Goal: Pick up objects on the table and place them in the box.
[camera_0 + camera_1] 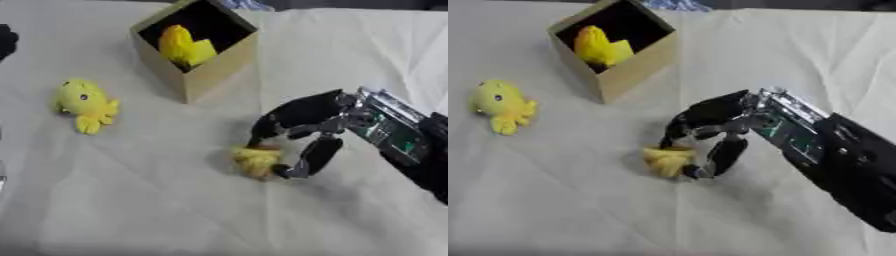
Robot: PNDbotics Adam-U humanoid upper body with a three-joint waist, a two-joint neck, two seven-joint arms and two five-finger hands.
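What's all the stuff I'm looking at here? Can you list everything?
Box: one, tan cardboard, black inside, open top, far middle of table.
Toys in box: two, yellow, inside the box.
Plush toy: one, yellow with dark eye, left of box on cloth.
Small toy: one, yellow, centre, at the right hand's fingertips.
Cloth: one, whitish, covers table.
Right hand: one, black, curled round the small toy.
Left hand: just seen at the left edge.

Soft even light; overall blur
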